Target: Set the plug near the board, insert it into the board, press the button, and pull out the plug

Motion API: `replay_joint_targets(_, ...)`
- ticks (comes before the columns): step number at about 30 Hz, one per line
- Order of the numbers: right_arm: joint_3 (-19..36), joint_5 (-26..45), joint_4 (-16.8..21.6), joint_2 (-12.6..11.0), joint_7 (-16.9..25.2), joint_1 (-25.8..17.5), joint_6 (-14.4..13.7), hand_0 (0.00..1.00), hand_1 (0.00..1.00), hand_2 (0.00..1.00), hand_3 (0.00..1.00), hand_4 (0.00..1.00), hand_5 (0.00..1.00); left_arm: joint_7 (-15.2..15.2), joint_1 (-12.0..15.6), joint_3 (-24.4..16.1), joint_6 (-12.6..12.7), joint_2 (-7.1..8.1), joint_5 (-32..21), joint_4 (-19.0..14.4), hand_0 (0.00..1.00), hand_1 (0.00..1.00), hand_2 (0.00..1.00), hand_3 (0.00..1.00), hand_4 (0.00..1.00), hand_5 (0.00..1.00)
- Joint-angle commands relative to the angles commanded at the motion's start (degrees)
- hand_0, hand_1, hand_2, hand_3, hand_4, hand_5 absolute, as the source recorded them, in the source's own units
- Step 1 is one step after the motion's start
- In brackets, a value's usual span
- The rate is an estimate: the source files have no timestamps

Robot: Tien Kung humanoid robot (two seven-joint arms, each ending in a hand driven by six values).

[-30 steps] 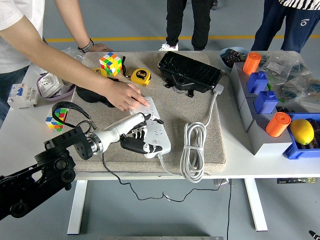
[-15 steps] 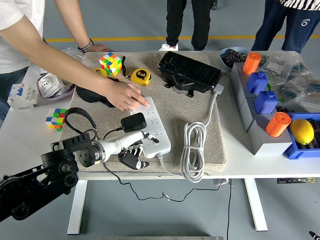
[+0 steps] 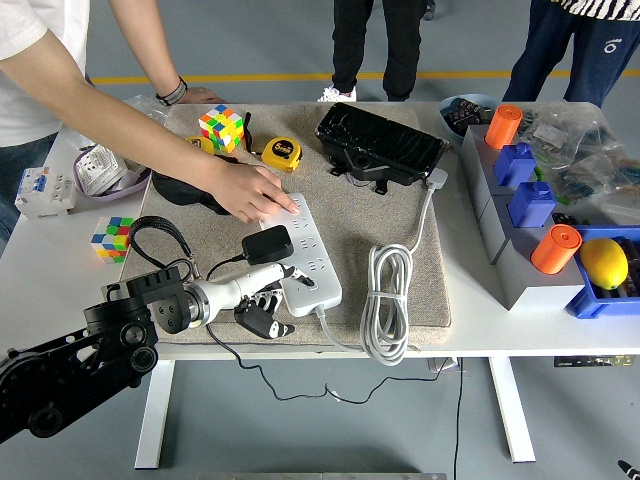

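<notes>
1. At the far left, a small Rubik's cube (image 3: 111, 236) with glossy coloured tiles sits on the bare white worktop (image 3: 50, 262), just off the edge of the coarse beige mat (image 3: 400, 215).
2. The left robot hand (image 3: 262, 300), white-shelled with black finger segments, comes in from the lower left on a black arm. It rests at the near end of the power strip; I cannot tell whether the fingers are curled on anything or slack. The right arm is out of view.
3. The plug (image 3: 268, 244), a blocky matte-black adapter with a thin black cord, stands on the board near its left edge, apparently seated in a socket. I judge insertion done; whether the button was pressed is unclear, and pulling out is still left.
4. The board (image 3: 306, 255) is a long white plastic power strip with rows of sockets, lying on the mat.
5. A person's hand (image 3: 250, 190) lies flat on the board's far end, seemingly steadying it.
6. Right of the board, its thick white cable (image 3: 388, 300) lies in a neat coil.
</notes>
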Motion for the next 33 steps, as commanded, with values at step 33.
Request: replay_joint_targets(33, 0.2, 0.1, 0.1, 0.0, 0.1, 0.0, -0.1, 0.601, 0.612, 0.601, 0.55, 0.953, 0.379, 0.7, -1.0, 1.1, -0.8, 0.46, 0.7, -0.8, 0.054, 0.097, 0.136, 0.866, 0.766, 0.002)
